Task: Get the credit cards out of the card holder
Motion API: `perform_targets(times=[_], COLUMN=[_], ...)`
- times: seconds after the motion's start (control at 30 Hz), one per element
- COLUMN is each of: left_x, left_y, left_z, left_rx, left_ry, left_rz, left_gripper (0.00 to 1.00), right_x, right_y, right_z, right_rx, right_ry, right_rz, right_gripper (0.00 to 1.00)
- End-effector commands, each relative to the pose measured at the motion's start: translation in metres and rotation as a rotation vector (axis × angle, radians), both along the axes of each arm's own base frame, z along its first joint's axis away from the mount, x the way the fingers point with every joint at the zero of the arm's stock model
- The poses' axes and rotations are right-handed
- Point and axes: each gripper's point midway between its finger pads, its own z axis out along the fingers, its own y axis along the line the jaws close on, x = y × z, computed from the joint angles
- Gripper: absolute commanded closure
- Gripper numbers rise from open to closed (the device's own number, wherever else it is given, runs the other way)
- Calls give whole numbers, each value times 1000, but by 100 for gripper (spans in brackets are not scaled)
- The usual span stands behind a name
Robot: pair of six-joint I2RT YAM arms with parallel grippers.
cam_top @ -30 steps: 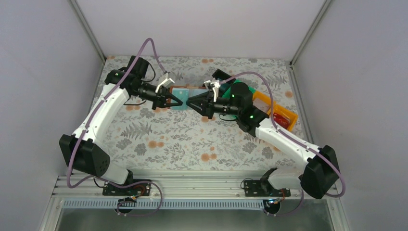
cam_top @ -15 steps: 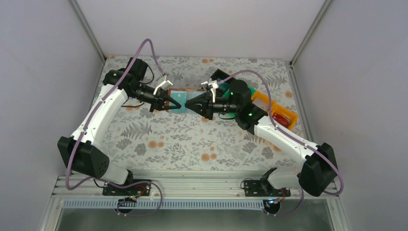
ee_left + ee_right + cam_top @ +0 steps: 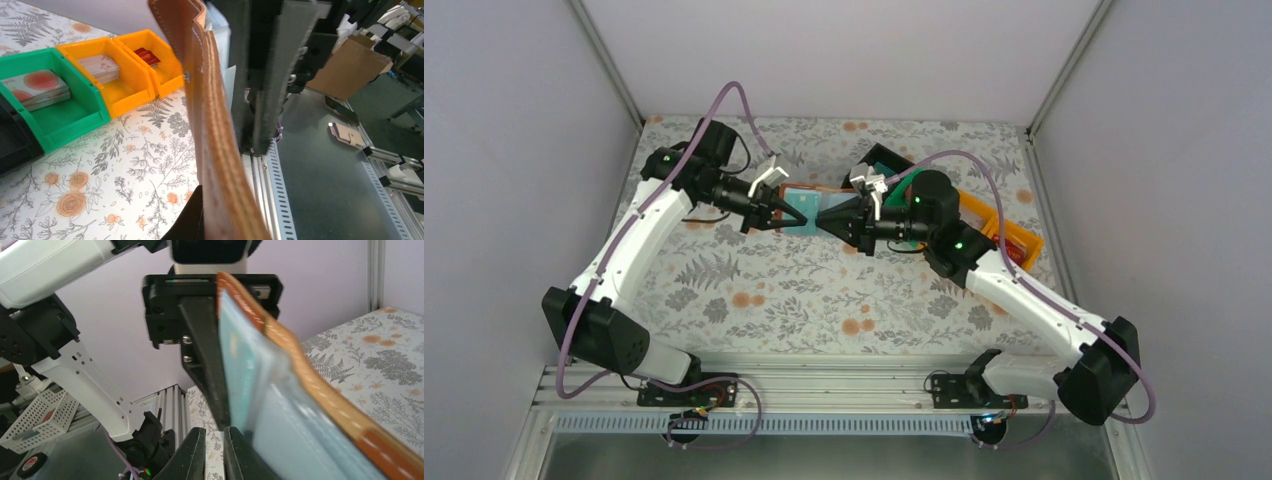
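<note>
The card holder (image 3: 809, 201) is a brown wallet with a pale blue inside, held up above the table at the back middle. My left gripper (image 3: 794, 216) is shut on it. In the left wrist view its brown edge (image 3: 215, 150) runs up the frame beside one black finger (image 3: 187, 222). A teal credit card (image 3: 235, 365) stands in its pale blue slots (image 3: 300, 440). My right gripper (image 3: 225, 452) faces the holder tip to tip. Its fingers are almost together, and only tablecloth shows through the slit. The right gripper (image 3: 823, 221) sits at the card's right edge.
Bins stand in a row at the back right. A black bin (image 3: 10, 145) comes first. A green bin (image 3: 65, 117) holds pale cards, an orange bin (image 3: 125, 92) holds a pale card, and a further orange bin (image 3: 167, 70) holds a red card. The orange bins (image 3: 1009, 235) lie behind my right arm.
My right gripper's fingers have drawn nearly together and its arm has shifted slightly right. The left gripper still holds the card holder in about the same place.
</note>
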Motion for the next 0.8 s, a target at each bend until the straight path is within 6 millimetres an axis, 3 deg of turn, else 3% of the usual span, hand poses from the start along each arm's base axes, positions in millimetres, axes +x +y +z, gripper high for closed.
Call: perform_targets(times=[0.0, 0.17, 0.27, 0.4, 0.47, 0.6, 0.77], left_x=[5, 7, 6, 5, 5, 5, 6], left_y=[-7, -8, -7, -7, -6, -7, -6], left_z=[-1, -1, 2, 4, 5, 5, 3], left_rx=[-7, -3, -4, -3, -4, -3, -1], left_ry=[-56, -55, -61, -69, -70, -67, -61], left_rz=[-14, -7, -6, -5, -5, -5, -1], left_gripper=[98, 98, 98, 98, 98, 97, 98], right_x=[-15, -3, 16, 31, 33, 33, 19], right_y=[-9, -45, -70, -93, -96, -88, -73], right_z=[15, 10, -6, -17, -21, -21, -7], right_rx=[-7, -36, -71, -80, -80, -74, -18], right_ry=[-76, -71, -17, 23, 32, 42, 2], right_rz=[-16, -169, -290, -399, -414, -369, -222], right_gripper=[86, 83, 69, 36, 4, 1, 2])
